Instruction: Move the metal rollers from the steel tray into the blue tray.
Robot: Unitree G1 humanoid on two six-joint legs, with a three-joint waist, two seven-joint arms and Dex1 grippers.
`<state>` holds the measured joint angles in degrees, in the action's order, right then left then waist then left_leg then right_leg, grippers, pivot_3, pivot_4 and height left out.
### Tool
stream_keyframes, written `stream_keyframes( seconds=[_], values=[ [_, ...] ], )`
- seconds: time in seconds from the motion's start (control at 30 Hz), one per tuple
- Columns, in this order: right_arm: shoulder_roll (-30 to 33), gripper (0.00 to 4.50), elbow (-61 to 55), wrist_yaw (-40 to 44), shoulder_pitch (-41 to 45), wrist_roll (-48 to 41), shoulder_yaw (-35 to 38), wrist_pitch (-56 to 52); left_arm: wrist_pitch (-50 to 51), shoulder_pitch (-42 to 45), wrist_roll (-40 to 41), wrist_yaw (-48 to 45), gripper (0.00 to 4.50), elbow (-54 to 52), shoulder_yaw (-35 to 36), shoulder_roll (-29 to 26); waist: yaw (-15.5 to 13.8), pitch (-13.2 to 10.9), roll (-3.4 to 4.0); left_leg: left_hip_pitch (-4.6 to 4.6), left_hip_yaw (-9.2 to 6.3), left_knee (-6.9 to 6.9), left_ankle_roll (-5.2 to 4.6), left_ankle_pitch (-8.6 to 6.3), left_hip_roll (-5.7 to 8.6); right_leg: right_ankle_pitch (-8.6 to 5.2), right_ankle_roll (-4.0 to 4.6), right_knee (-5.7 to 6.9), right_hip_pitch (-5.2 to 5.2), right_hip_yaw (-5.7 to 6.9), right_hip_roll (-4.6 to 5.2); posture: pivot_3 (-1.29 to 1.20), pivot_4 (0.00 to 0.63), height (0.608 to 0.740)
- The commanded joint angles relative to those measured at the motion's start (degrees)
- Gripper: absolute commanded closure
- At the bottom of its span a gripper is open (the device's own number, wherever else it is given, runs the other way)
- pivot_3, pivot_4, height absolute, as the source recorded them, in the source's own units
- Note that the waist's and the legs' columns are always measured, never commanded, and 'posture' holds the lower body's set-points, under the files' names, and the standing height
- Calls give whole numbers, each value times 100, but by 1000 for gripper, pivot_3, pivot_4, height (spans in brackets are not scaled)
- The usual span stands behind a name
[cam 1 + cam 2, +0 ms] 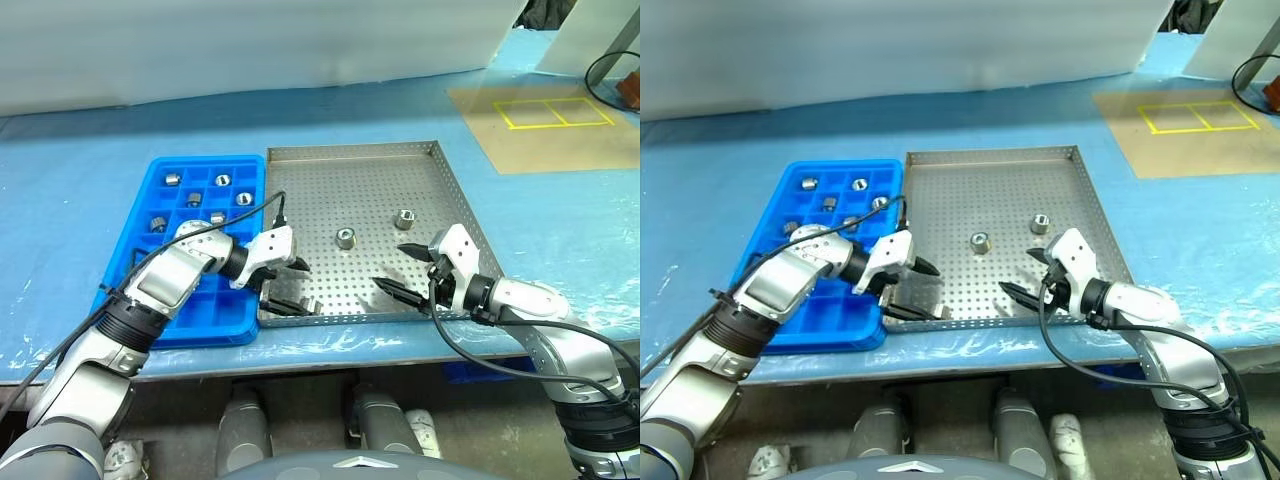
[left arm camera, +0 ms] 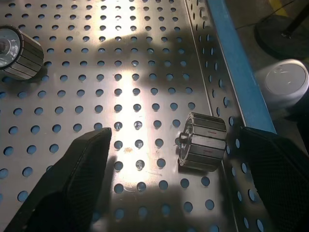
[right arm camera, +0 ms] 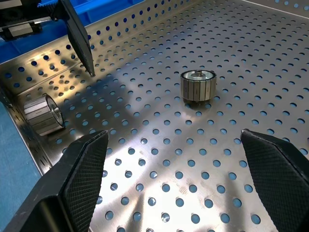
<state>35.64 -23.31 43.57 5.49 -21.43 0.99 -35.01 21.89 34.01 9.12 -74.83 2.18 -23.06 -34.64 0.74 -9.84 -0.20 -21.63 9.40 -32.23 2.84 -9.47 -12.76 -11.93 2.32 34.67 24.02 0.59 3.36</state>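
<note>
The steel tray [image 1: 380, 180] lies mid-table with the blue tray [image 1: 215, 305] against its left side. Three metal rollers sit in the steel tray: two upright [image 1: 345, 238] [image 1: 405, 218], one on its side [image 1: 308, 303] in the front-left corner. Several rollers [image 1: 223, 181] rest in the blue tray's far compartments. My left gripper [image 1: 292, 287] hangs open over that corner, and the lying roller [image 2: 203, 141] shows between its fingers [image 2: 82, 174], untouched. My right gripper [image 1: 400, 270] stands open and empty over the tray's front right, pointing at an upright roller [image 3: 198, 86].
The table's front edge runs just below both trays. A brown board with a yellow taped rectangle [image 1: 545, 125] lies at the back right, beside a black cable [image 1: 612, 70]. White panels stand along the back.
</note>
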Motion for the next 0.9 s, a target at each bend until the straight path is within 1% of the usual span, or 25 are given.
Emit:
stream_keyframes(
  seconds=[0.03, 0.47, 0.63, 0.9],
  values=[
    [46, 0, -249, -18, -28, -70, 41, 44, -243, 96, -201, 1, 48, 103, -96, 30, 2, 0, 0, 1, 0, 0, 0, 0, -1, 0, 0, 1, 0, 0, -1, -340, 150, 740],
    [4, 0, -335, -105, -49, -142, 66, 0, -768, 132, -731, 231, 48, 324, -277, 329, 3, 1, 2, 9, 8, 0, 0, 0, 0, 0, 0, 2, -2, -7, -1, -345, 150, 740],
    [13, 0, -333, -122, -38, -164, 52, 7, -758, 143, -798, 0, 48, 241, -442, 383, 3, 2, 2, 9, 8, 0, 0, 0, 0, 0, 0, 2, -2, -8, -1, -345, 150, 740],
    [32, 0, -369, -148, 69, -220, 49, -56, -1063, 355, -1221, -190, 48, 467, -795, 362, 2, 3, 4, 9, 11, 1, -5, -3, 0, 0, 0, -1, -2, -9, 0, -345, 150, 740]
  ],
)
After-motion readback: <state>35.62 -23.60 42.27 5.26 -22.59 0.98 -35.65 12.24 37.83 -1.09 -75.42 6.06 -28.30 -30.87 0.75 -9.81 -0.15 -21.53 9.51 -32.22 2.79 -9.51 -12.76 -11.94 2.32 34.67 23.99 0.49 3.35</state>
